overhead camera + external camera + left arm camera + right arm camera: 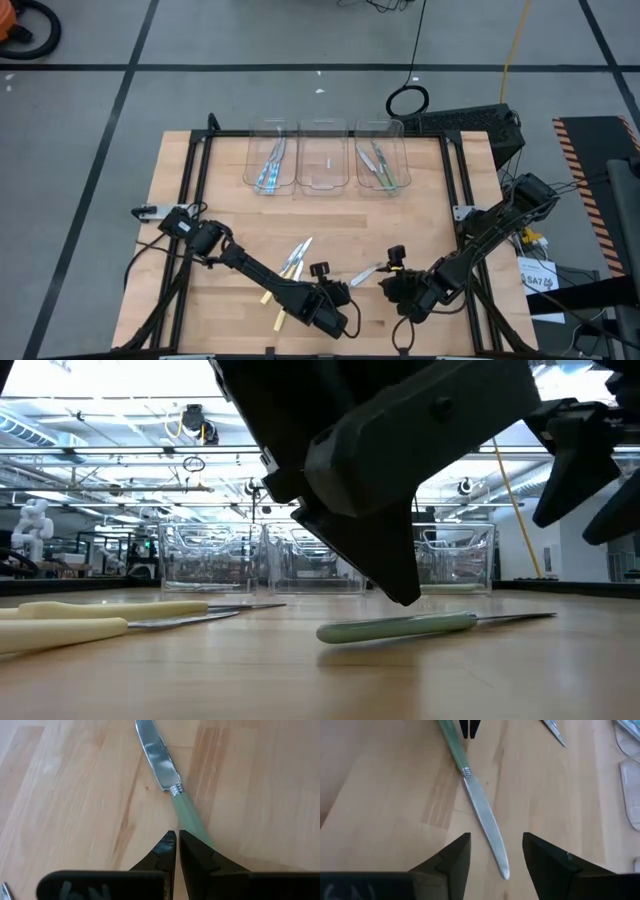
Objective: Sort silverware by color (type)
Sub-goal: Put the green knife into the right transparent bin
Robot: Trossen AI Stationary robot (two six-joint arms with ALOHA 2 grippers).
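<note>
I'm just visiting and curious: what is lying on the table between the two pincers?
A green-handled knife. The right wrist view shows its blade pointing toward the open right pincer and its handle running up to the shut left pincer, which sits right at that handle.

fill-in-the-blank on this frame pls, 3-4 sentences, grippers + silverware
1. The knife lying between the two grippers has a ____ handle.
2. The left gripper has its fingers ____ beside that handle.
3. The right gripper, over the knife's blade tip, is ____.
4. Of the three clear bins, the ____ one holds no silverware.

Missing words: green; shut; open; middle
</note>
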